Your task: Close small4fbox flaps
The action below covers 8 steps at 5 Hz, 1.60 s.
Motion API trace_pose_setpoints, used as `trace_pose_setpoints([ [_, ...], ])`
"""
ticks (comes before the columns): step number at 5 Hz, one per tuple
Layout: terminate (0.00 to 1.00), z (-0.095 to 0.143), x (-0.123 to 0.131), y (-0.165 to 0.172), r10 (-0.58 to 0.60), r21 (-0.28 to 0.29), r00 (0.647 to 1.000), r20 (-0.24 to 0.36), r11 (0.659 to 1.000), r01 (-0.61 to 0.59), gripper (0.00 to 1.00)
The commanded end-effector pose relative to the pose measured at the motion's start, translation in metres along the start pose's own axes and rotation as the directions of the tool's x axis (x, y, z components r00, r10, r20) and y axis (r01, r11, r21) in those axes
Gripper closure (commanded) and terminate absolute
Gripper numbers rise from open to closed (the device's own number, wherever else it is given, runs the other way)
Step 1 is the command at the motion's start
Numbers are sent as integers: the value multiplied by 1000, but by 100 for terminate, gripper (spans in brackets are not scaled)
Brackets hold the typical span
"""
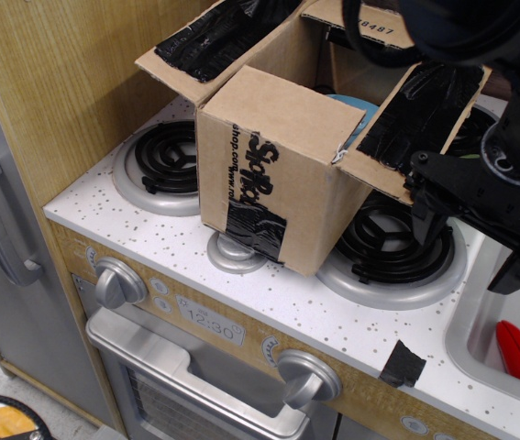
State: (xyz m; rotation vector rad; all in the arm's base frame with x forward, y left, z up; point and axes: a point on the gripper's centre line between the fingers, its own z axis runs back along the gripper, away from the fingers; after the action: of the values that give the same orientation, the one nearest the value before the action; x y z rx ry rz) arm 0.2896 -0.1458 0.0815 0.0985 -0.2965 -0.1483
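Three flaps [413, 115] splayed open — brown small4fbox [269, 174], black-taped.

1. Black lettering reading in part "shop.com" is printed vertically on the small4fbox [264, 188] side; larger script beside it is cut off by a black tape patch [257, 229].
2. The digits "487" are seen on the far short flap [370, 27]; the leading digits are hidden.
3. "12:30" is displayed on the stove clock panel [210, 322].
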Motion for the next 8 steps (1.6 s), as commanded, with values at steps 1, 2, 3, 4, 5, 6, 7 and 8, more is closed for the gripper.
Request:
trace_pose_setpoints([
  [1,0,35,26,15,-45,99,999,7,994,44,0],
  [2,0,52,32,17,-74,177,997,6,982,72,0],
  [3,0,56,36,28,-101,200,995,10,975,97,0],
  [4,0,58,39,43,-130,220,991,10,968,124,0],
  [5,0,62,41,59,-152,238,988,7,960,146,0],
  [6,0,71,43,69,-176,269,984,-8,948,171,0],
  [7,0,76,43,78,-186,286,982,-12,941,182,0],
  [8,0,73,42,90,-195,279,981,-11,941,191,0],
])
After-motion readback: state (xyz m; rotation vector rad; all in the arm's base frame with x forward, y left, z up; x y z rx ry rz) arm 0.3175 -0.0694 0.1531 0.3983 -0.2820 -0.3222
